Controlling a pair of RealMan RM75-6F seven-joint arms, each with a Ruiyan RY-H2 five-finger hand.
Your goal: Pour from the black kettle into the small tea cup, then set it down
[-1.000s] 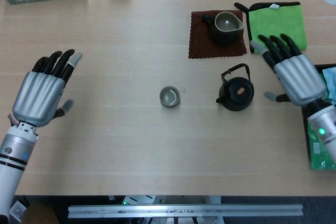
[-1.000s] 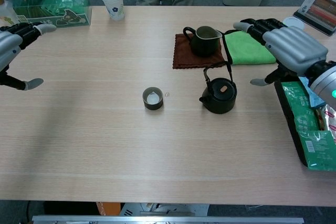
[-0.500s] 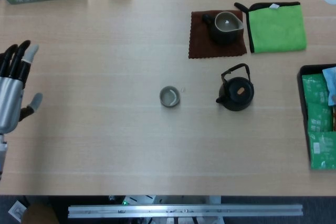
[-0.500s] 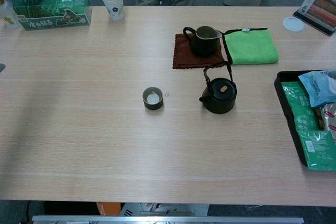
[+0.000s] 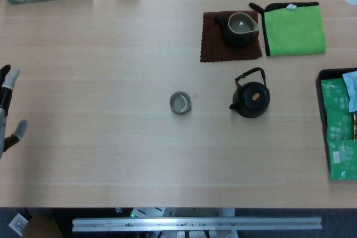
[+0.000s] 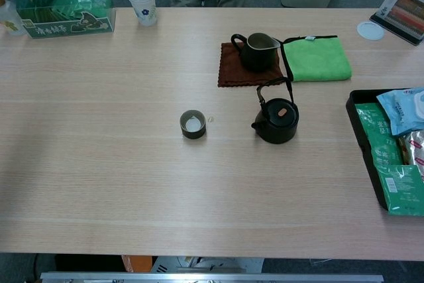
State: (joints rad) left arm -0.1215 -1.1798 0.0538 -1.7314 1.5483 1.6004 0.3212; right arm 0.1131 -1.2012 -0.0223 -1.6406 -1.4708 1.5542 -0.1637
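Note:
The black kettle (image 5: 251,98) (image 6: 277,120) stands upright on the table right of centre, its wire handle raised and its spout facing left. The small tea cup (image 5: 180,102) (image 6: 193,124) sits to its left, well apart from it. Only the fingertips of my left hand (image 5: 6,116) show, at the far left edge of the head view; they are spread and hold nothing. The chest view does not show that hand. My right hand is outside both views.
A dark pitcher (image 5: 241,28) sits on a brown mat (image 5: 215,45) behind the kettle, beside a green cloth (image 5: 294,28). A black tray (image 6: 363,138) of green packets lies at the right edge. A paper cup (image 6: 141,2) and a green box (image 6: 61,16) stand far left.
Both hands have pulled back from the table. The right hand, beside the kettle a second ago, has left the views. The left hand has slid out to the left edge.

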